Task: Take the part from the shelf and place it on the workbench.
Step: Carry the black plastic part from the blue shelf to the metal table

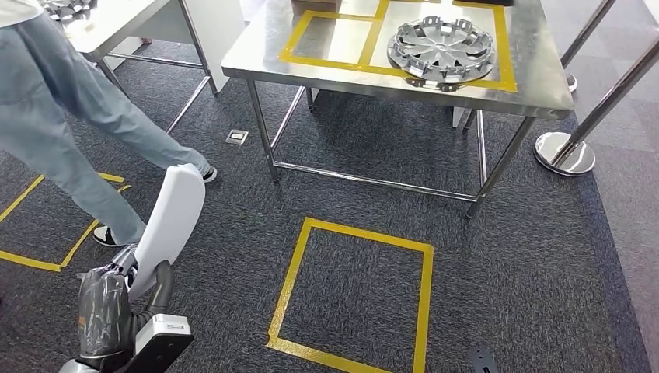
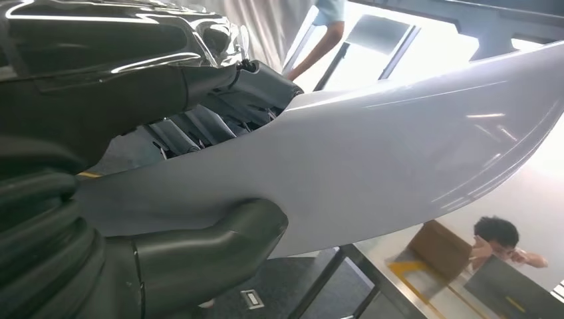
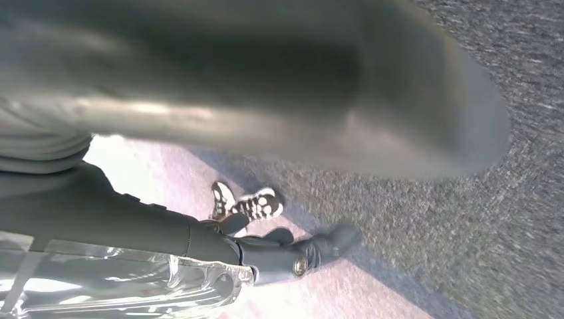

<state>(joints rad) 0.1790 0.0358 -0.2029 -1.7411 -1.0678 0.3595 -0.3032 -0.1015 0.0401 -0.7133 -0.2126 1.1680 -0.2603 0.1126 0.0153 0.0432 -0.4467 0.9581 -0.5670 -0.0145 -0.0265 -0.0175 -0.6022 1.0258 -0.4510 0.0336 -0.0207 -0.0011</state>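
A long, curved white part [image 1: 175,221] points up from my left hand [image 1: 105,311] at the lower left of the head view. In the left wrist view the thumb [image 2: 213,246] presses one face of the white part [image 2: 372,166] and the dark fingers [image 2: 199,126] wrap the other. The steel workbench [image 1: 388,81] stands ahead, its top marked with yellow tape boxes. My right hand [image 3: 286,249] hangs over the carpet, blurred, with its fingers apart and nothing in them.
A silver wheel cover [image 1: 443,48] lies in the right tape box on the workbench. A person in grey trousers [image 1: 70,116] walks at the left. A yellow tape square [image 1: 353,287] marks the carpet before the bench. A chrome stanchion base [image 1: 565,151] stands at the right.
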